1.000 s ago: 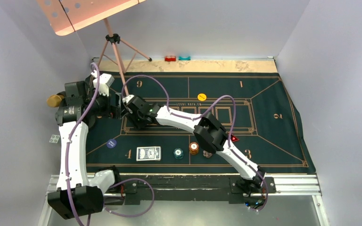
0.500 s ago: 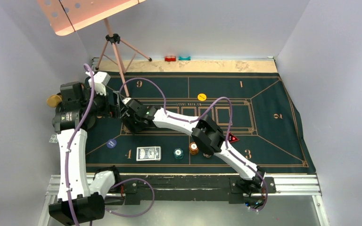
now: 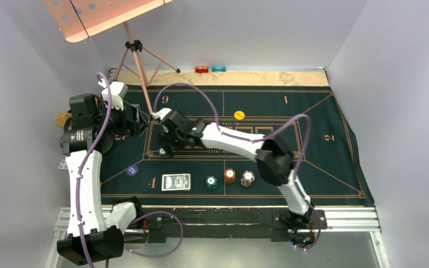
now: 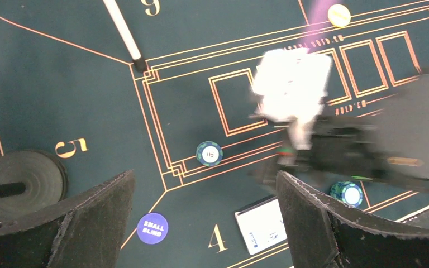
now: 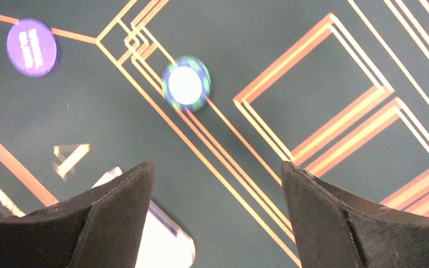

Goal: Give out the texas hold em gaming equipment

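Note:
A single teal striped chip (image 3: 162, 151) lies on the gold lines at the left of the felt; it also shows in the left wrist view (image 4: 209, 153) and the right wrist view (image 5: 186, 84). My right gripper (image 3: 167, 143) hovers just above it, open and empty (image 5: 215, 173). My left gripper (image 3: 139, 120) is open and empty (image 4: 204, 184), high over the felt's left side. The card deck (image 3: 176, 182), teal stack (image 3: 211, 181), orange stack (image 3: 230, 176) and white-red stack (image 3: 248, 178) line the near edge. The blue disc (image 3: 132, 170) lies left, the yellow disc (image 3: 239, 115) farther back. The red triangle is hidden.
A tripod stand (image 3: 134, 46) has a leg ending on the felt (image 4: 139, 64) near the "9". A round black base (image 4: 25, 181) sits by the "5". Small red (image 3: 201, 69) and teal (image 3: 218, 68) blocks lie at the far edge of the beige strip behind the green mat (image 3: 324, 120).
My right gripper has opened, left the teal chip on the felt, and drawn up and slightly to the right. Its arm swung clear of the white-red stack. The left gripper barely moved.

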Controlling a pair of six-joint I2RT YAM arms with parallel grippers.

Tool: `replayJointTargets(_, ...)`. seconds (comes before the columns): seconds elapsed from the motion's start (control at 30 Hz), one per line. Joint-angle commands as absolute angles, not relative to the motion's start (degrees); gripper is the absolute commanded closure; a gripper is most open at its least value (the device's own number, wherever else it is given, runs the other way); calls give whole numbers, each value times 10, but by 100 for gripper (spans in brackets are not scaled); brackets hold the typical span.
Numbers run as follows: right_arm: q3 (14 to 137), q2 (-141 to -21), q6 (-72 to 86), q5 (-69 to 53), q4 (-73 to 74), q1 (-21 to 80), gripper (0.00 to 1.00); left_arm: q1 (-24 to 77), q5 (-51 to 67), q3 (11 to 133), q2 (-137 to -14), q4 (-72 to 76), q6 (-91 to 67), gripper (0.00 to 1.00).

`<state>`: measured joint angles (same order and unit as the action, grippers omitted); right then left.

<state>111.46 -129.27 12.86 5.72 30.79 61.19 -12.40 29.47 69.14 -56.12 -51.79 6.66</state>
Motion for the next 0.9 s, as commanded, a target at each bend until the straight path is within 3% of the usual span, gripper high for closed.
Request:
replayJointTargets(0.0, 962, -1107, 120, 82, 252, 609, 13, -127, 255, 715, -580, -519, 85, 0)
replayJointTargets(0.27, 724, -964, 153, 79, 251, 627, 6, -122, 243, 694, -627, -575, 151, 0)
replayJointTargets(0.67, 677, -982, 154, 84, 260, 644, 3, -121, 239, 685, -613, -584, 163, 0)
replayJointTargets(0.87, 658, -991, 155, 76, 258, 650, 10, -121, 241, 692, -612, -589, 159, 0)
